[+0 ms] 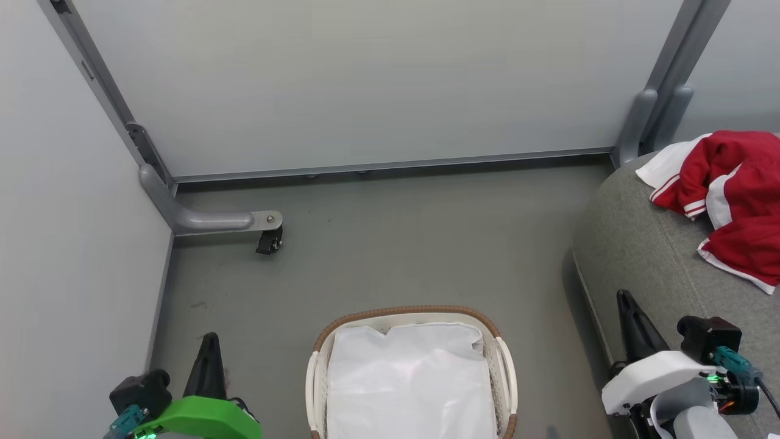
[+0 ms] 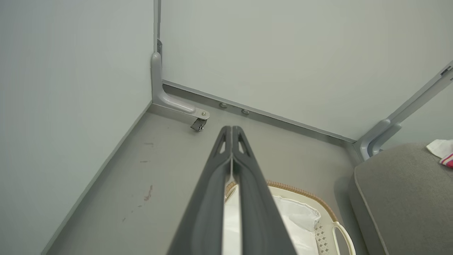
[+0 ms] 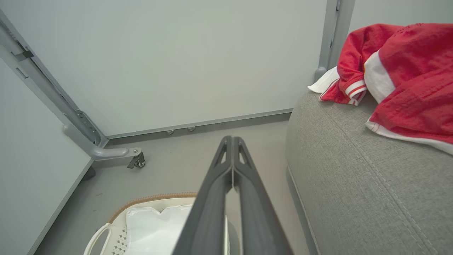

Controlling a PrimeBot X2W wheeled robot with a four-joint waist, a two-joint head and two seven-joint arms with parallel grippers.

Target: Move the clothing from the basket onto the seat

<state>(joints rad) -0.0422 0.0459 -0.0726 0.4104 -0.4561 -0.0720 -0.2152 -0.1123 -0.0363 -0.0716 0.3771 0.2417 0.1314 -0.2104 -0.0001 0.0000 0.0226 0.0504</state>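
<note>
Clothing (image 1: pixel 740 201) in red with white striped trim lies heaped on the one grey seat (image 1: pixel 640 256), to the right of and beyond the single white basket (image 1: pixel 405 314), well apart from it. How many garments make up the heap cannot be told from the folds. The basket stands on the grey floor (image 1: pixel 396 244), its brown woven rim framing a white fabric liner (image 1: pixel 408 378).

Two grippers flank the basket in the head view: the left gripper (image 1: pixel 210 347), on a green mount, is just to the basket's left over the floor, and the right gripper (image 1: pixel 627 311), on a white mount, is to the basket's right above the seat's rounded edge. Each wrist view shows its own pair of dark fingers pressed together tip to tip, the left gripper (image 2: pixel 231 129) and the right gripper (image 3: pixel 232 140) alike, neither touching basket or fabric.

One small castor (image 1: pixel 269 241) sits under a grey bracket beyond the basket to its left, at the foot of the pale partition panels (image 1: pixel 365 91).

The right wrist view brings the clothing (image 3: pixel 407 71) close enough to see its mesh weave, along with the seat's stitched seams (image 3: pixel 371 170) and a white basket handle (image 3: pixel 97 237). The left wrist view catches just a corner of the clothing (image 2: pixel 442 152) and, left of the basket (image 2: pixel 304 193), reddish scuff marks (image 2: pixel 148 193) on the floor.
</note>
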